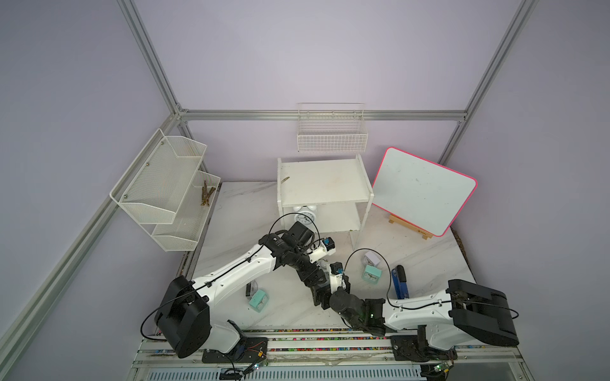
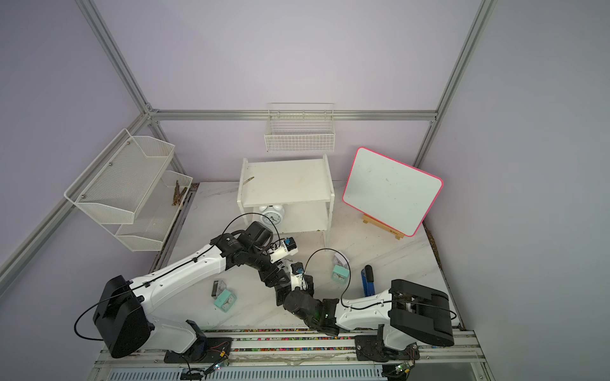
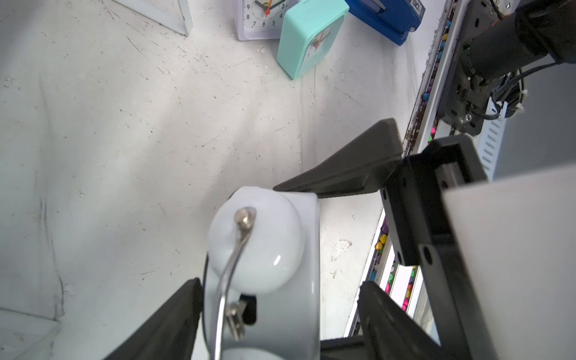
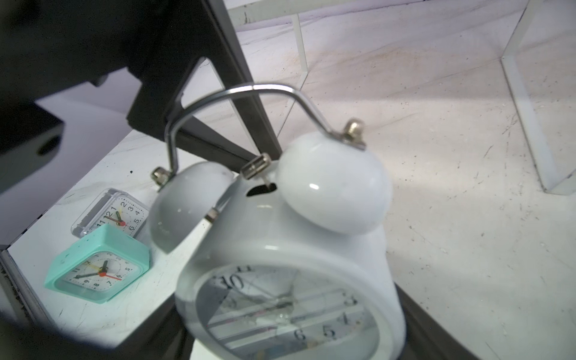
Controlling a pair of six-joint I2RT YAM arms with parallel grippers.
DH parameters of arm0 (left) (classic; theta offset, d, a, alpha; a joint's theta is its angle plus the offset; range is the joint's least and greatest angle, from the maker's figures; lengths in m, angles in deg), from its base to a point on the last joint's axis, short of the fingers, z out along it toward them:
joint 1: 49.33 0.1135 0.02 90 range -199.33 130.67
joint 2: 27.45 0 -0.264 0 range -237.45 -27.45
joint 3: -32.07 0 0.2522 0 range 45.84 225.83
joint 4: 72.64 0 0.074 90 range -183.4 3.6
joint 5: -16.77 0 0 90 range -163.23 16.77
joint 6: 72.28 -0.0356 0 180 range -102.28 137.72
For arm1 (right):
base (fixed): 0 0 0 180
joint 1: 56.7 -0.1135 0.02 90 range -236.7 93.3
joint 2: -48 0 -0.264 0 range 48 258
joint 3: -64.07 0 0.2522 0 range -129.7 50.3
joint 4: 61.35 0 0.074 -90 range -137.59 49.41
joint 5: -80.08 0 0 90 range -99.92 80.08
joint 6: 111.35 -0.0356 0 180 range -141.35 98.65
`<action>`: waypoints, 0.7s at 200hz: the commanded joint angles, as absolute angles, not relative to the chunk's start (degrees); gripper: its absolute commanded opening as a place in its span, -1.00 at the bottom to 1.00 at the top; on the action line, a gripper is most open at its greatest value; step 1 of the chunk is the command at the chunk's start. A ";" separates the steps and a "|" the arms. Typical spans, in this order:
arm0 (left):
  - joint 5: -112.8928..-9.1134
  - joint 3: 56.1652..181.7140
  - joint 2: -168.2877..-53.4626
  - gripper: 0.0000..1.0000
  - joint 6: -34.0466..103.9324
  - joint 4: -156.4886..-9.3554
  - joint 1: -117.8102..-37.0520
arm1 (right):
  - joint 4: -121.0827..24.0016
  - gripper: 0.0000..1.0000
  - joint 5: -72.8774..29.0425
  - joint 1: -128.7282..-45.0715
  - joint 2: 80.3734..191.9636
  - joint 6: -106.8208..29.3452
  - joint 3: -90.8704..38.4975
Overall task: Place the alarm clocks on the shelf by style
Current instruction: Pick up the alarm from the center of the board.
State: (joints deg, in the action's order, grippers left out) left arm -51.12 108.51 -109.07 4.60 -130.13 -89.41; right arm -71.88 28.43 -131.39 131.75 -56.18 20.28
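both top views: soft, even, lilac-tinted light, faint shadows. wrist views: white round twin-bell alarm clock (image 4: 296, 243) blurred close up, glare spots on its bells, uneven shade on white marbled tabletop (image 3: 124, 140).

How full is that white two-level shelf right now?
Nearly empty, as far as visible. One round bell clock stands on the lower board of the shelf; the top board holds only a small brownish scrap.
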 commanded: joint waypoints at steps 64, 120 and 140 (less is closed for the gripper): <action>-46.64 106.96 -101.55 0.84 -0.59 -129.54 -81.04 | -65.09 0.17 35.61 -130.00 122.20 -54.15 20.23; -46.25 101.82 -95.41 0.89 -3.67 -130.26 -77.16 | -67.16 0.13 30.86 -122.73 114.42 -48.22 19.40; -46.81 100.40 -94.56 0.90 -4.16 -130.11 -76.41 | -72.44 0.11 28.76 -121.23 114.01 -44.11 19.53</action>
State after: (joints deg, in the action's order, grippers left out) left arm -47.80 101.41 -96.22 -1.94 -130.41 -77.41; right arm -64.80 31.27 -122.61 115.27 -49.91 21.44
